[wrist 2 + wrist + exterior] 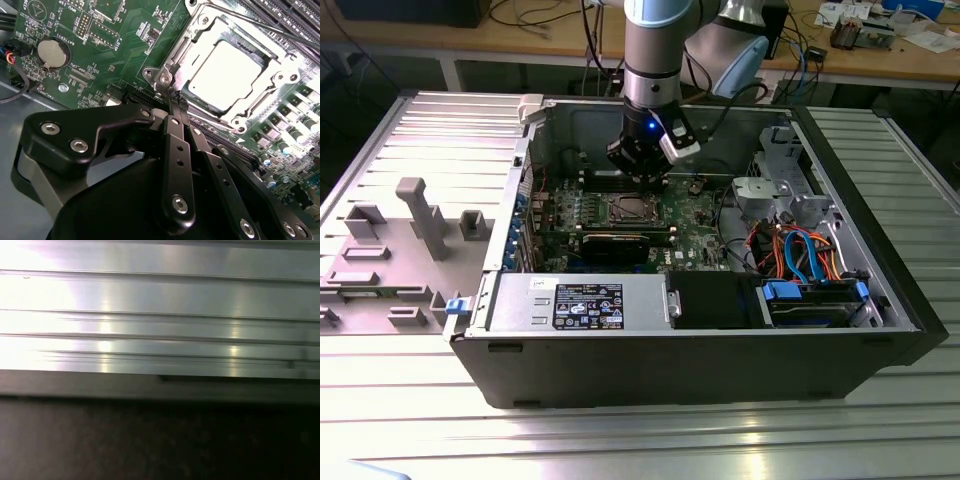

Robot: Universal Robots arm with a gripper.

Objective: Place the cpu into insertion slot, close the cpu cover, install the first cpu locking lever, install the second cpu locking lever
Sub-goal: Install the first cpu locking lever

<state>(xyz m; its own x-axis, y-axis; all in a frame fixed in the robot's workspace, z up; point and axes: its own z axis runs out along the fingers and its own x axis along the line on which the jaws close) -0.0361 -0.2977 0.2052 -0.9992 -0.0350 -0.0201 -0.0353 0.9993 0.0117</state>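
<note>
Inside the open computer case (880, 300), we saw the gripper (176, 100) hanging just above the green circuit board (125, 45), its black fingers (179, 150) pressed together on nothing. Beside their tips the cpu (227, 70) sat in the insertion slot (627, 209), the cpu cover (280, 75) lying flat around it.

Counted items:

- One open black computer case (700, 350).
- One green circuit board (125, 45).
- One square socket with a silvery metal rim (200, 107), just beyond the fingertips.
- One flat silver-grey square chip (227, 70), seated in that socket.
- One thin silvery metal frame plate (280, 82), lying around the chip.
- One round silver coin battery (52, 53), well to one side of the fingers.
- One black gripper (175, 102), with two fingers (179, 150) pressed together.
</note>
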